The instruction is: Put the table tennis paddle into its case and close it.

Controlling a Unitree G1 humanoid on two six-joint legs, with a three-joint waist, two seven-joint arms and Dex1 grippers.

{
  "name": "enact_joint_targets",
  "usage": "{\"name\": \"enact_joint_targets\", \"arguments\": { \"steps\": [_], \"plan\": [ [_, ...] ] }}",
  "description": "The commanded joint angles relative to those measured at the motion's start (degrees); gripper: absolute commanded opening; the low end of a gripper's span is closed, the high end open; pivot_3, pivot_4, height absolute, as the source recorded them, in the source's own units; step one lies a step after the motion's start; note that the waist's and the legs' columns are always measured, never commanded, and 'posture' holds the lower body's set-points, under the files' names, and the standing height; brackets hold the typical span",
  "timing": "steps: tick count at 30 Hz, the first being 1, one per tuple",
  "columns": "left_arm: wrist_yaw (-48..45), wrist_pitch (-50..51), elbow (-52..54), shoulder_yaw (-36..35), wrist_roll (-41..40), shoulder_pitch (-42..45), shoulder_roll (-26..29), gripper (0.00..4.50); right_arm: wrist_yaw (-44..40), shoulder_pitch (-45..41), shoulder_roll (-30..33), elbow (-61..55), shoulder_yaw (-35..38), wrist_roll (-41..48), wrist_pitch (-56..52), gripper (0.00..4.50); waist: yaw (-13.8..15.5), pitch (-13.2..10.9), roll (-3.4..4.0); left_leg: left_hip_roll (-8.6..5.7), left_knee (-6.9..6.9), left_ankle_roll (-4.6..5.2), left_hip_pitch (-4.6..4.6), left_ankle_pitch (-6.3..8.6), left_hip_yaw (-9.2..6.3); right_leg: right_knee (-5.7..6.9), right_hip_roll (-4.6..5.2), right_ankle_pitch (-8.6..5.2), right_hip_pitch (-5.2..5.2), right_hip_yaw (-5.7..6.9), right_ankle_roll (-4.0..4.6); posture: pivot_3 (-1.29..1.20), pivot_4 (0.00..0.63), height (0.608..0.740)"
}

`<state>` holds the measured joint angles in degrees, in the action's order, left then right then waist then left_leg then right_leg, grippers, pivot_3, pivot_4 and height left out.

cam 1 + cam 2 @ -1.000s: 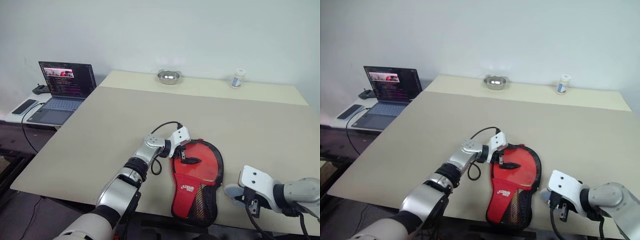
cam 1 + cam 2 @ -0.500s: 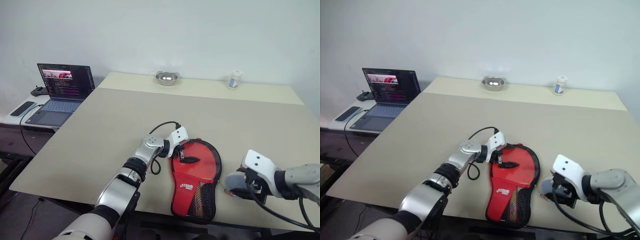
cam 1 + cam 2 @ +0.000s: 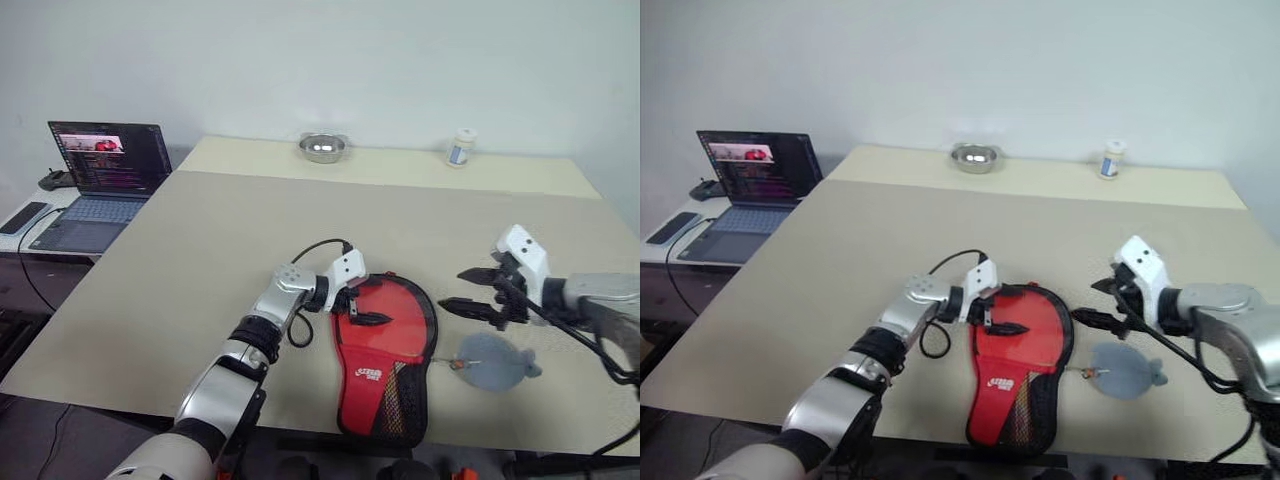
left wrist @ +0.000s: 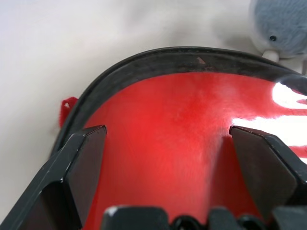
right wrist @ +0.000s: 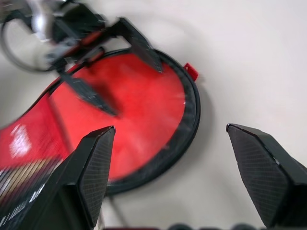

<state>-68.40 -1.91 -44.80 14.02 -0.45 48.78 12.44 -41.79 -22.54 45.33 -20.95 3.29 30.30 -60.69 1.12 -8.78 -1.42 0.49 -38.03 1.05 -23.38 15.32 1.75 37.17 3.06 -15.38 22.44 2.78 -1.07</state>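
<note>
Left eye view: red fabric paddle-shaped case [image 3: 385, 355] lies lower centre, soft and floppy, so pinch its black zipper rim; left gripper [image 3: 362, 305] and right gripper [image 3: 472, 288] both spread, empty.

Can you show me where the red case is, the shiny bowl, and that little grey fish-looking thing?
red case [image 3: 385, 330]: left eye view, on its round red face.
shiny bowl [image 3: 321, 148]: left eye view, on its metal rim at the table's far edge.
grey fish-shaped thing [image 3: 1124, 371]: right eye view, on its flat round body.
</note>
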Motion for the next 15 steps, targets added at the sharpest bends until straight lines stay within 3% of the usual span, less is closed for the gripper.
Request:
{"name": "enact_joint_targets", "arguments": {
  "steps": [1, 7, 12, 15],
  "plan": [
    [-1.20, 3.19, 7.86, -3.06, -2.89, -0.03, 3.94, 4.50, 5.90, -1.87, -5.57, 4.43, -1.97, -4.15, 5.21, 4.48, -0.23, -0.17, 0.05, 0.00, -0.01, 0.00, -0.03, 0.00, 0.00, 0.01, -0.01, 0.00, 0.05, 0.00, 0.00, 0.00, 0.150, 0.740],
    [-2.71, 8.43, 17.31, -3.96, -5.32, -3.34, 8.85, 4.50, 10.04, -3.99, -15.86, 13.68, -3.09, -6.35, 10.09, 4.48, -0.40, -0.31, 0.26, -0.03, -0.09, -0.04, -0.46, -0.04, 0.12, 0.26, -0.03, 0.00, 0.61, -0.10, 0.00, 0.00, 0.150, 0.740],
    [-1.78, 10.57, 20.52, -4.12, -5.61, -5.27, 10.49, 4.50, 9.91, -6.33, -18.53, 20.88, -4.45, -8.35, 12.23, 4.48, -0.34, -0.42, 0.29, -0.10, -0.39, -0.03, -0.50, -0.06, 0.24, 0.68, -0.01, 0.00, 0.77, -0.31, -0.01, 0.00, 0.150, 0.740],
    [-1.34, 11.08, 21.46, -4.10, -5.64, -5.80, 10.85, 4.50, 10.31, -8.14, -19.05, 25.02, -4.15, -9.44, 12.38, 3.85, -0.44, -0.45, 0.32, -0.07, -0.66, -0.01, -0.50, -0.06, 0.22, 0.92, -0.04, 0.00, 0.77, -0.32, -0.01, 0.00, 0.150, 0.740]
  ]
}}
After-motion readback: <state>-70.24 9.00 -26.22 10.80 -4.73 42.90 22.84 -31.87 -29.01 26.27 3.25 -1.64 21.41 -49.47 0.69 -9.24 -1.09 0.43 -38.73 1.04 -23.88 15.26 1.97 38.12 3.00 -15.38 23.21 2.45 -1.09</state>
